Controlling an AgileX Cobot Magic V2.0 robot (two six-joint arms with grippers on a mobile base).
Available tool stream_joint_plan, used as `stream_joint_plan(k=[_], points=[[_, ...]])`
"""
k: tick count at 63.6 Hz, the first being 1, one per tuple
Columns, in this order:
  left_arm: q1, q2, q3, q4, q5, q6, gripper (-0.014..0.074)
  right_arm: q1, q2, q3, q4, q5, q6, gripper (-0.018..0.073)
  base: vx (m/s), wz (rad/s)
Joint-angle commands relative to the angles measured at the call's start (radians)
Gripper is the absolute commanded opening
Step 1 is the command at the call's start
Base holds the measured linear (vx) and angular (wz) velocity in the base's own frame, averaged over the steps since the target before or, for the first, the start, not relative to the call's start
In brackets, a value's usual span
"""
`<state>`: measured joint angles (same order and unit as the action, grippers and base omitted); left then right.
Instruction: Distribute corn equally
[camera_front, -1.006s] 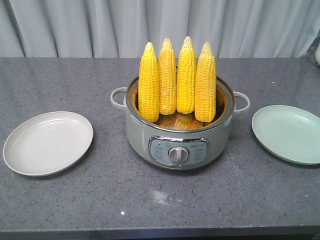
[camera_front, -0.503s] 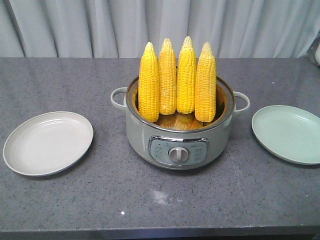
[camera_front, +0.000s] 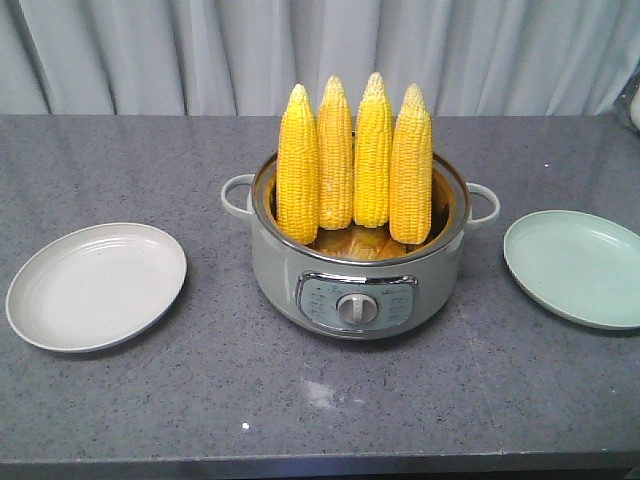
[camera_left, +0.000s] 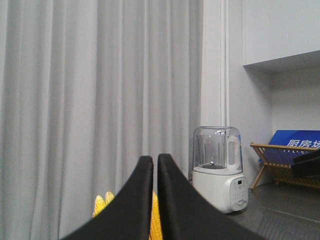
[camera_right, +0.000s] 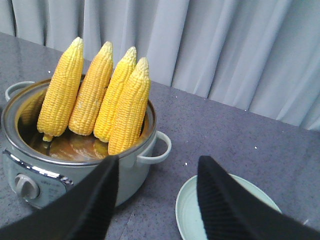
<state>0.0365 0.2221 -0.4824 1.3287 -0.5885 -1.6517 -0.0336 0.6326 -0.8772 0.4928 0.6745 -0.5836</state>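
Jaws together on the left gripper (camera_left: 152, 160), with only a thin slit between its two black fingers and nothing gripped. The jaws of the right gripper (camera_right: 157, 167) stand wide apart, also with nothing between them.

The corn (camera_front: 355, 160), four bright yellow cobs, stands upright side by side in an electric cooking pot (camera_front: 355, 275), pale tips pointing up and well above the rim. The cobs lean against the pot's back wall and touch or nearly touch one another. The pot sits in the middle of a grey speckled countertop (camera_front: 200, 400), its control dial facing the front camera.

A pale grey plate (camera_front: 95, 285) lies on the counter to the pot's left and a pale green plate (camera_front: 575, 268) to its right. Both are well apart from the pot, and neither holds any corn.

The right wrist camera looks down past its fingers at the pot's right handle and the green plate. The left wrist camera faces a grey curtain (camera_left: 75, 100), with cob tips showing low behind its fingers. A blender (camera_left: 217, 170) and a wooden rack (camera_left: 272, 165) stand farther back.
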Motion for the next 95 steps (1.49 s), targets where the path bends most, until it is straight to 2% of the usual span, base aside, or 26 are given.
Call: stream_joint_plan(k=[1, 6, 23, 32, 39, 55, 64, 72, 86, 95], points=[[-0.001, 0.02, -0.033, -0.027, -0.001, -0.013, 0.0066, -0.007, 0.007, -0.028, 0.035, -0.104, -0.018, 0.05, 0.0, 0.0], [-0.001, 0.02, -0.033, -0.027, -0.001, -0.013, 0.0112, -0.007, 0.007, -0.028, 0.036, -0.11, -0.017, 0.053, 0.0, 0.0], [-0.001, 0.042, -0.033, 0.017, 0.01, -0.014, 0.0349, -0.007, 0.013, -0.028, 0.082, -0.108, -0.014, 0.0529, 0.0, 0.0], [-0.001, 0.128, -0.035, 0.017, 0.001, -0.014, 0.0454, -0.007, 0.067, -0.038, 0.133, -0.115, -0.026, 0.0529, 0.0, 0.0], [-0.001, 0.232, -0.07, 0.017, -0.008, -0.013, 0.0503, -0.007, 0.178, -0.106, 0.205, -0.09, -0.087, 0.0529, 0.0, 0.0], [-0.001, 0.475, -0.271, 0.017, -0.052, 0.004, 0.0517, 0.005, 0.569, -0.434, 0.47, 0.071, -0.346, 0.0554, 0.0, 0.0], [-0.001, 0.55, -0.32, 0.017, -0.073, 0.004, 0.0517, 0.053, 0.797, -0.629, 0.449, 0.08, -0.36, 0.0594, 0.0, 0.0], [-0.001, 0.571, -0.321, 0.026, -0.076, 0.004, 0.0517, 0.106, 0.957, -0.728, 0.447, 0.064, -0.362, 0.0597, 0.0, 0.0], [-0.001, 0.578, -0.321, 0.026, -0.076, 0.004, 0.0517, 0.147, 1.094, -0.765, 0.447, -0.079, -0.362, 0.0594, 0.0, 0.0], [-0.001, 0.578, -0.321, 0.027, -0.076, 0.004, 0.0517, 0.152, 1.121, -0.765, 0.445, -0.11, -0.362, 0.0594, 0.0, 0.0]])
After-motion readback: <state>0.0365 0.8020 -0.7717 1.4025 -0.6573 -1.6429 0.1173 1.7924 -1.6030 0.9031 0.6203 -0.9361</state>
